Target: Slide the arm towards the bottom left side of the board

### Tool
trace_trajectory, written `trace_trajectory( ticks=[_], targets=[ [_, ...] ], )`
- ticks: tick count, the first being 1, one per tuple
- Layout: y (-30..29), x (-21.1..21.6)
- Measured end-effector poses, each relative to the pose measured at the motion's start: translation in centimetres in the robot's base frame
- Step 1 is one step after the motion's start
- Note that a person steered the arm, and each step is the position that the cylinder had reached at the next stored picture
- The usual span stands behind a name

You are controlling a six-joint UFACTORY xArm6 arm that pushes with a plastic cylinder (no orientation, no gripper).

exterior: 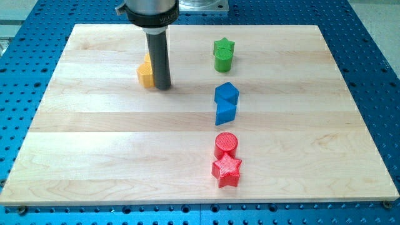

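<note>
Standing on the board [94, 156], my tip [162, 87] touches the yellow block [145, 74], gripping nothing.

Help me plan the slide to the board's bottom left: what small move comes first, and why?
Probably ease my tip toward the view's bottom left, passing below the yellow block that sits at its left, since the bare board lies that way.
</note>
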State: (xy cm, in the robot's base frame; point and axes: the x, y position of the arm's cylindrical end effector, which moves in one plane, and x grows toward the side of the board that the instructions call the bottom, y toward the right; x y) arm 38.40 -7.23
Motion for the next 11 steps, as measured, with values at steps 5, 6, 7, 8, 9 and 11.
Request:
trace_trajectory(
  ticks=[5, 6, 7, 8, 9, 11],
  targets=[
    [-6.7, 16.2],
    [-13.4, 16.4],
    [-13.6, 16.4],
    [-13.6, 16.4],
    [-14.2, 16.4],
    [-14.4, 16.4]
  ],
)
